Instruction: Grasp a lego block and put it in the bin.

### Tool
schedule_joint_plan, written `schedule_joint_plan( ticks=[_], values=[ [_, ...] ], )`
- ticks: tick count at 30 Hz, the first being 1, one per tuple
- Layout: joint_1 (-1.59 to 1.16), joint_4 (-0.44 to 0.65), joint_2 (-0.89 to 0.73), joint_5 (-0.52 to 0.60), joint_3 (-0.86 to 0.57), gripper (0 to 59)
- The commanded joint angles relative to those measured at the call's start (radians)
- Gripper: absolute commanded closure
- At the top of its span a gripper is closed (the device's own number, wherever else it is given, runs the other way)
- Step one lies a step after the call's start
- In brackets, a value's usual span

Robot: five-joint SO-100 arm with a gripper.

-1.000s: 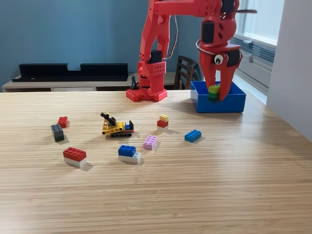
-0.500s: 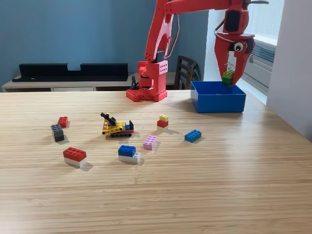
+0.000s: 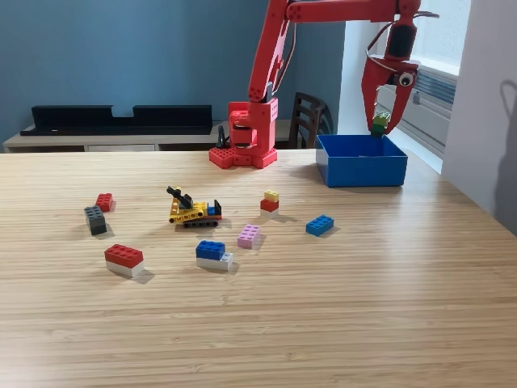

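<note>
one gripper (image 3: pixel 381 123) on the red arm (image 3: pixel 271 65) hangs above the far edge of the bin (image 3: pixel 361 161), jaws nearly together and clamped on a small lego block (image 3: pixel 380 123) with a yellow-green top and dark green base. no brand, label or writing is legible on any item. the block sits between the jaw tips, clear of the bin. the bin is a shallow bright blue open box on the wooden table (image 3: pixel 323 307), at the exterior view's right, near the arm base. loose pieces lie well apart from it: a blue brick (image 3: pixel 320 225), a pink brick (image 3: pixel 249 236) and a yellow tracked model (image 3: pixel 194 210).
</note>
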Motion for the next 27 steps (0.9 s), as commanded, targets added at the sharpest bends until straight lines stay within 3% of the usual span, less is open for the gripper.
schedule_joint_plan(
  ticks=[1,8,12,14,21,27],
  values=[
    [-0.003,0.014,0.020,-0.034,-0.005,58.3],
    [-0.003,0.031,0.021,-0.075,-0.002,37.4],
    [-0.005,0.037,0.023,-0.084,-0.002,33.2],
    [-0.005,0.037,0.025,-0.077,-0.014,35.3],
    [0.094,0.037,0.026,-0.003,-0.138,51.9],
    [0.321,0.037,0.026,0.046,-0.265,56.9]
  ],
)
